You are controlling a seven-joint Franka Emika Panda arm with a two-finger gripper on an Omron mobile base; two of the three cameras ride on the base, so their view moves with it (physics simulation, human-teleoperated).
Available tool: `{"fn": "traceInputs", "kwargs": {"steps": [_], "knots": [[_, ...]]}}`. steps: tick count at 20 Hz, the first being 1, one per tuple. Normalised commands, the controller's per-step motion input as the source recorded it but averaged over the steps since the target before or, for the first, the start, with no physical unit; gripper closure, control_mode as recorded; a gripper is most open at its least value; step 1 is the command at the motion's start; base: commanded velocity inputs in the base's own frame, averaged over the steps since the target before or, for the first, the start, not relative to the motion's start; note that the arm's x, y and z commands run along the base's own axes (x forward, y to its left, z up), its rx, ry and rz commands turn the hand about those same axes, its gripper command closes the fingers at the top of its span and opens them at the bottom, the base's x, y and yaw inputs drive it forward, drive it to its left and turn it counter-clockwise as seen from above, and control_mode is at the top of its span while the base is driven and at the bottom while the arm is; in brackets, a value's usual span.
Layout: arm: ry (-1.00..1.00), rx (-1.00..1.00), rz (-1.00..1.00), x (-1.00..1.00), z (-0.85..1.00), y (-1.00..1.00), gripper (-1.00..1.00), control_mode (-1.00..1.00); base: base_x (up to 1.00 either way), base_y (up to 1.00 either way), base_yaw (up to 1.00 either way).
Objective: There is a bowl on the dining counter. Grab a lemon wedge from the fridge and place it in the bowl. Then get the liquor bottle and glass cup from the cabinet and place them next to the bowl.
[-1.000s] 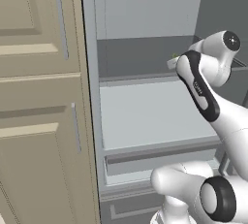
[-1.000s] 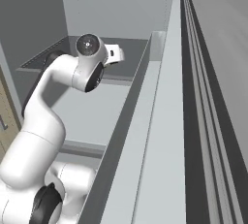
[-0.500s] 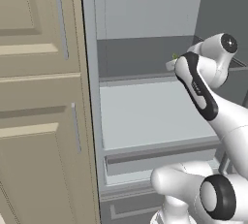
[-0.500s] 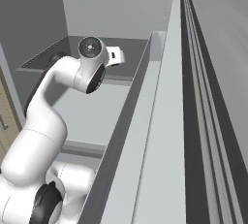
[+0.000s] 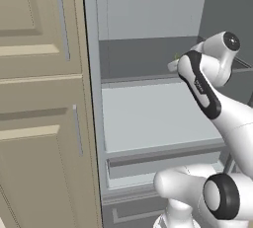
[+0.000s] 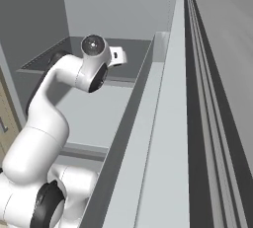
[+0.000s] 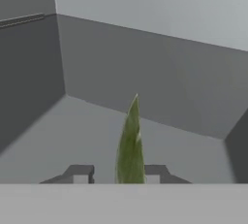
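The arm reaches into the open fridge, elbow bent at the right of the left base view, hand over the upper shelf. In the hand view's lower middle, the pincer grips the green lemon wedge between its fingertips. Tan cabinet doors stand left of the fridge.

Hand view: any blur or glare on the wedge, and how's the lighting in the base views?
Hand view: lemon wedge soft-edged, slightly blurred, no glare, between the gripper fingertips. Left base view: flat, even light, upper fridge shelf dark. Right base view: no hard shadows, sharp.
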Motion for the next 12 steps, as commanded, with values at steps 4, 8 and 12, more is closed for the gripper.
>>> {"fn": "traceInputs", "kwargs": {"steps": [4, 8, 12], "knots": [[0.07, 0.00, 0.00, 0.04, -0.06, 0.00, 1.00, -1.00, 0.00, 0.00, 0.00], [0.00, 0.00, 0.00, 0.00, 0.00, 0.00, 1.00, -1.00, 0.00, 0.00, 0.00], [0.00, 0.00, 0.00, 0.00, 0.00, 0.00, 1.00, -1.00, 0.00, 0.00, 0.00]]}}
